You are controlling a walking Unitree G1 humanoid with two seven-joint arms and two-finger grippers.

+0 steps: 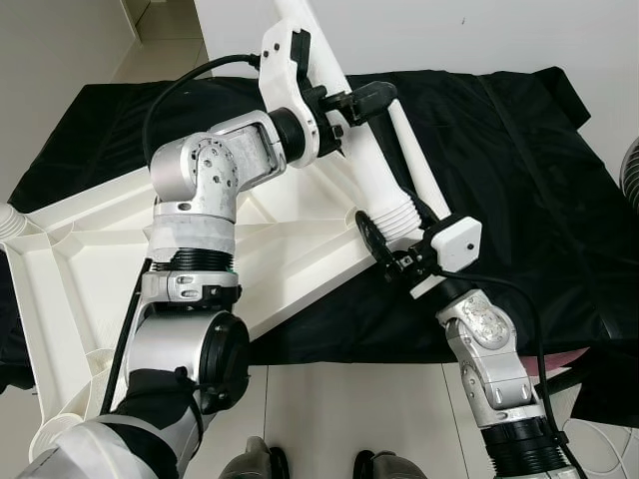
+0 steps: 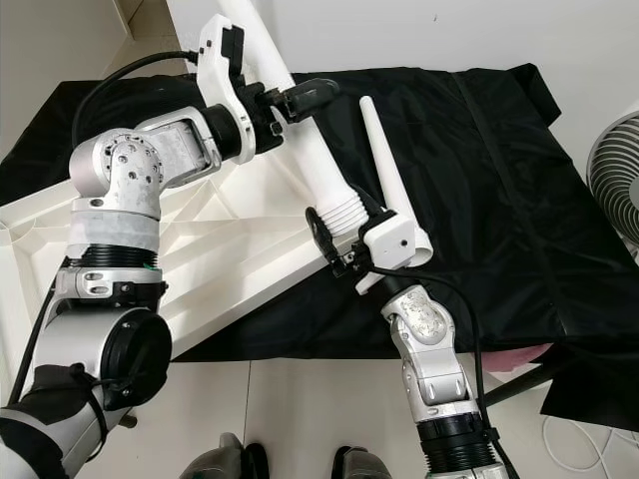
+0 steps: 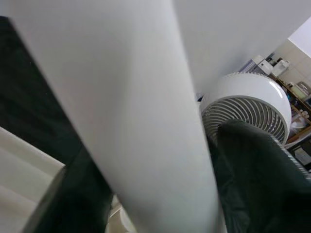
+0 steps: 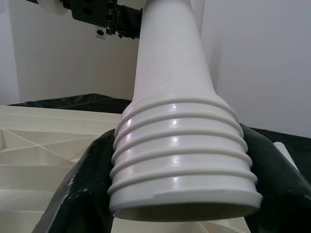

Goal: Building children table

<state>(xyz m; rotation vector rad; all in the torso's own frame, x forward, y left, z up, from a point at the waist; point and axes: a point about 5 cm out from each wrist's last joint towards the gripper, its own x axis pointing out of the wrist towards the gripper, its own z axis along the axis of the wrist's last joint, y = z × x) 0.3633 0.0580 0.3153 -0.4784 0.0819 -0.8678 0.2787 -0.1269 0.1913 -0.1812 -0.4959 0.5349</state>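
I have both hands on one white table leg, and I will place everything else by it. The leg slants up over the black cloth, its threaded end low and nearest me, its smooth shaft rising away toward the white wall.

My right hand grips the leg at the threaded end: in the right wrist view the ribbed collar sits clamped between my two black fingers, one on each side of it (the open mouth of the thread faces the camera). My left hand holds the same leg higher up the shaft, fingers closed around it; in the left wrist view the smooth white shaft runs right across between my dark fingers.

Just under the leg's threaded end lies the white table panel, underside up with its ribs showing, flat on the black cloth and reaching off to my left of the leg. Its near edge lies just beside the thread; I cannot tell whether they touch.

A second white leg lies on the cloth just to the right of the held one, narrow tip pointing away from me.

Well off to the right of the leg stands a white fan.
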